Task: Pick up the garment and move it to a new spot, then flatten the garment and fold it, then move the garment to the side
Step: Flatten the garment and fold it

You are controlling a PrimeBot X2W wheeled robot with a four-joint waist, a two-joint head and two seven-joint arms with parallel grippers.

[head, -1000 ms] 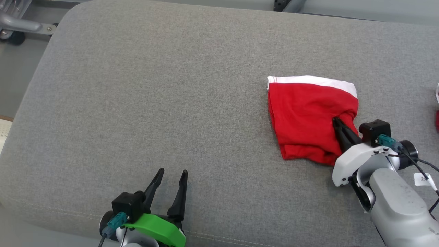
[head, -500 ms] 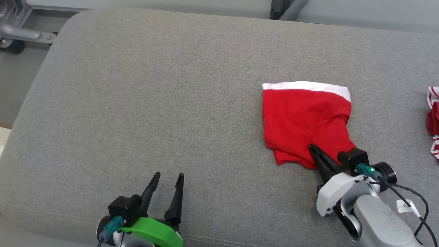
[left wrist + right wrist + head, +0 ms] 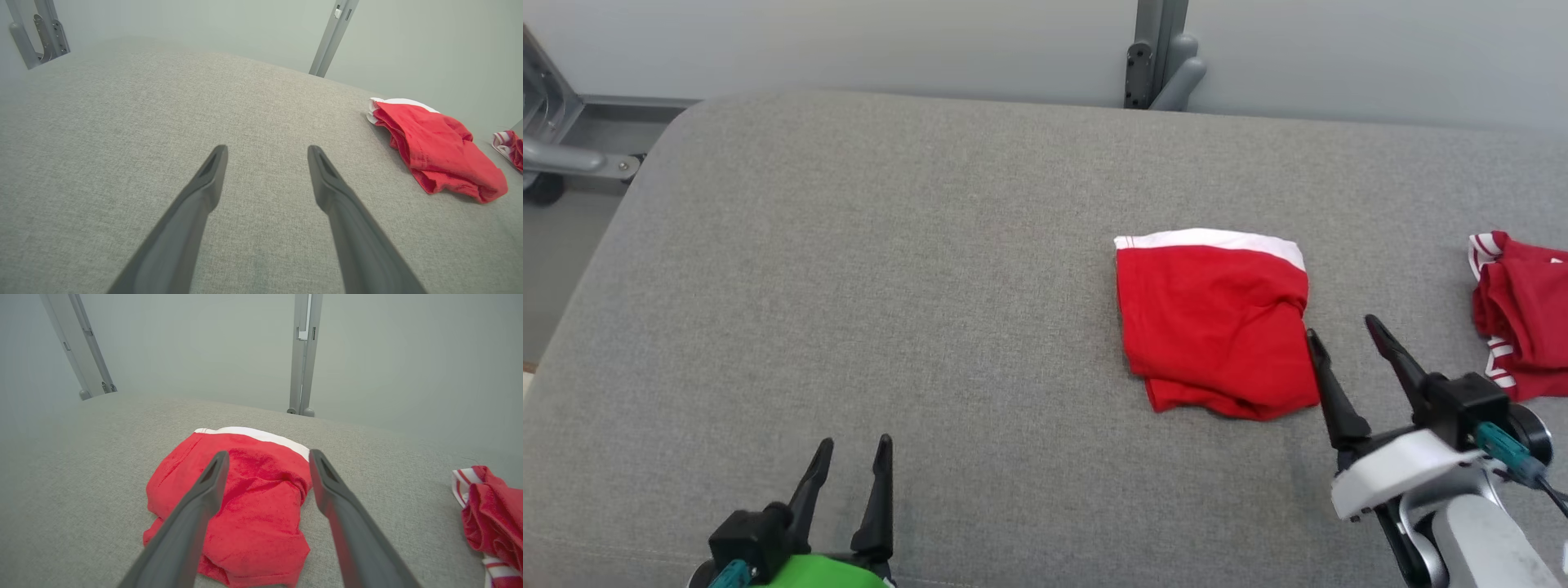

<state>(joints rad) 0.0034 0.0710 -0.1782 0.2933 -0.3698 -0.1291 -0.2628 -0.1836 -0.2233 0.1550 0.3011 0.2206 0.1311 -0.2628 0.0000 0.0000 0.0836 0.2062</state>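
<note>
Head view: your right gripper (image 3: 1341,328) stands spread wide, empty, just beside the folded red garment (image 3: 1213,327), right of centre on the grey surface (image 3: 890,286). L wrist: left gripper (image 3: 267,150) open too, holding nothing. R wrist: garment just ahead of the fingers.
</note>
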